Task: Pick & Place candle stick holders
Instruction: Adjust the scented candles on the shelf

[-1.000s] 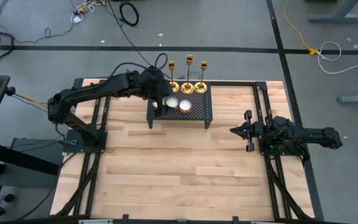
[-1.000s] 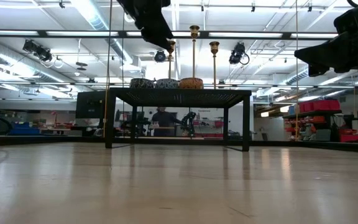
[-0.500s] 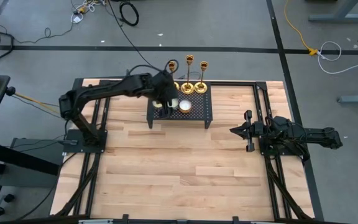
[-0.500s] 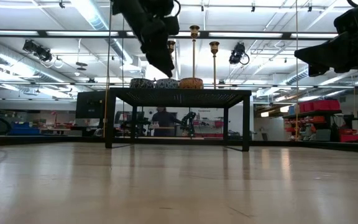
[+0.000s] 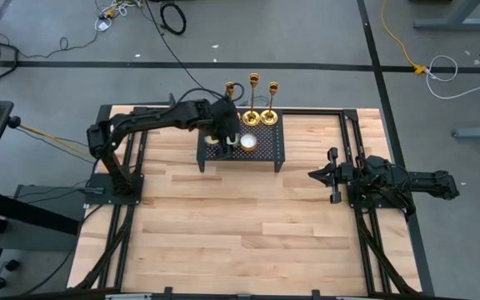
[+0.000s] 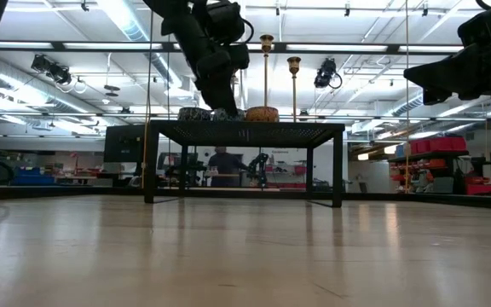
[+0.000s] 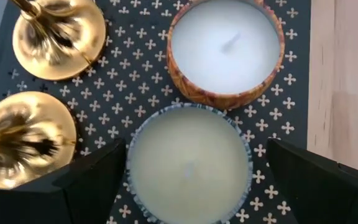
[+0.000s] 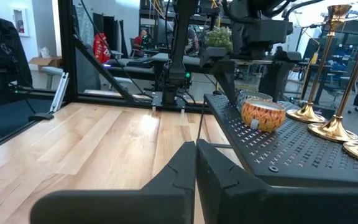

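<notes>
Your left gripper [image 7: 188, 180] hangs over the black perforated metal rack [image 5: 265, 146], jaws wide, straddling a round pale wax candle [image 7: 188, 165] w/o touching. 2nd candle [image 7: 225, 46], orange patterned tin, sits just beside it. 3 candle stick holders [image 5: 253, 104], shiny brass, thin stems, flared round bases, stand along rack's far edge. Your right gripper [image 8: 196, 163] is closed, empty, near table's right edge.

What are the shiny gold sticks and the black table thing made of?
The candle stick holders look like polished brass or gold-coloured metal: their round bases mirror the light. The black rack looks like painted metal sheet, matte, punched with small holes. The round candles look like pale wax in tins, probably.
</notes>
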Robot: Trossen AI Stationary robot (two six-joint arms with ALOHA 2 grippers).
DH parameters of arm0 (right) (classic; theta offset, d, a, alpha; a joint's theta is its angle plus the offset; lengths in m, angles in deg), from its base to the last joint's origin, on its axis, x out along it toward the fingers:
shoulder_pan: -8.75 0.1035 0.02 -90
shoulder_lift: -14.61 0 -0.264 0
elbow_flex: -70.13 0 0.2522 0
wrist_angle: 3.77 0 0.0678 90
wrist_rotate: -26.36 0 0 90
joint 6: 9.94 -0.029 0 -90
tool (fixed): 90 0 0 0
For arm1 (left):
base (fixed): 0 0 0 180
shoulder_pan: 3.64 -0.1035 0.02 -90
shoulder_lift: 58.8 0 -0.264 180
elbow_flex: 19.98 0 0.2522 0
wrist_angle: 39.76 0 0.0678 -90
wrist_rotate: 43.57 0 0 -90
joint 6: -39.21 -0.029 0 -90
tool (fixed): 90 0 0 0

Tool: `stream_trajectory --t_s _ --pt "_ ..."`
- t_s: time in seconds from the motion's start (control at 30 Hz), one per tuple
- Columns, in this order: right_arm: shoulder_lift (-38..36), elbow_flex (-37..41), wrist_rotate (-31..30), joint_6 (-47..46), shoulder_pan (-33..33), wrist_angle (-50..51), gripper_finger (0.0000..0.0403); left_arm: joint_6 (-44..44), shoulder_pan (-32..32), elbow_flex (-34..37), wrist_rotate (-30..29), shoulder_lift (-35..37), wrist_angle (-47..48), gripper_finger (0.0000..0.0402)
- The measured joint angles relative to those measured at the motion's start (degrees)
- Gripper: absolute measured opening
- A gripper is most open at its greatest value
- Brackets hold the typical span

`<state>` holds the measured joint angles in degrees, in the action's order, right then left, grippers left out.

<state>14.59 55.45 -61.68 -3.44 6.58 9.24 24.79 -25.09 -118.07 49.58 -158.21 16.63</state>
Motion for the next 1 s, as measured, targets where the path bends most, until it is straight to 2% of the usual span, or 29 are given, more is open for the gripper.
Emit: stream_trajectory --t_s 0.33,0.7,1.0 --pt "0.0 0.0 0.0 0.0 0.0 0.0 0.0013 -0.3 0.0 0.0 -0.3 -0.9 1.1 0.0387" --pt "0.0 0.0 0.0 0.0 0.0 0.0 0.0013 0.2 0.0 0.0 -0.3 -0.9 1.2 0.0332" --pt "0.0 0.0 0.0 0.0 0.0 0.0 0.0013 0.2 0.0 0.0 -0.3 -0.9 1.2 0.032"
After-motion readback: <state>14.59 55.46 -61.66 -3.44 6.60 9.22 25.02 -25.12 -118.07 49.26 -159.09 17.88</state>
